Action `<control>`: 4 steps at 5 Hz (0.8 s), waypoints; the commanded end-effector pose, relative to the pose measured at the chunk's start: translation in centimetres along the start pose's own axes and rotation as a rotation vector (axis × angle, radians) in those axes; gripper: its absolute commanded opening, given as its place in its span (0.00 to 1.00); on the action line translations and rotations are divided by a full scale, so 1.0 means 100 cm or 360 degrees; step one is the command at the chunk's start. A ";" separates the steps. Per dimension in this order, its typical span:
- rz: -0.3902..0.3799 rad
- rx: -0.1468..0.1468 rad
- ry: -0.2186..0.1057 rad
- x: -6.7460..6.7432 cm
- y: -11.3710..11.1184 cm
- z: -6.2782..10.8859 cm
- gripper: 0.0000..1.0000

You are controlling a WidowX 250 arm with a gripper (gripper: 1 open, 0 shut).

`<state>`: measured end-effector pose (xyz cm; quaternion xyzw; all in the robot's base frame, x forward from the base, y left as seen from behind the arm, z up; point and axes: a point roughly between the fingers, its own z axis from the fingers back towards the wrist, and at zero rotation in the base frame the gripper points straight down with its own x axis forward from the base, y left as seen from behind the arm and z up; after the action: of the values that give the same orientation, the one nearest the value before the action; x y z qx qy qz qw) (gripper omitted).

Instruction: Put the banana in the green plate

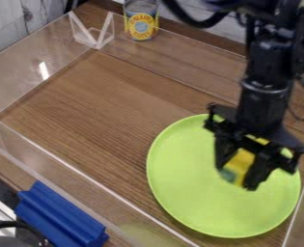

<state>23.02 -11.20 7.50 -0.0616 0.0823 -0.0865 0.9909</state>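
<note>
The green plate lies at the front right of the wooden table, large, round and lime-coloured. Over its right half my gripper points almost straight down, shut on the banana. Only a small yellow piece of the banana shows between the black fingers. The fingertips hang just above the plate's surface; whether the banana touches the plate I cannot tell.
A yellow-labelled can stands at the back of the table beside a clear folded stand. A clear acrylic wall runs along the left and front. A blue block lies outside it at the front left.
</note>
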 end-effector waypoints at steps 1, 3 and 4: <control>0.0037 -0.0018 -0.0106 -0.011 -0.001 0.006 0.00; 0.0078 -0.0025 -0.0137 -0.020 -0.003 0.001 0.00; 0.0082 -0.0025 -0.0147 -0.023 -0.004 -0.001 0.00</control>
<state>20.37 -10.96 6.51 -0.0617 0.0649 -0.0533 0.9946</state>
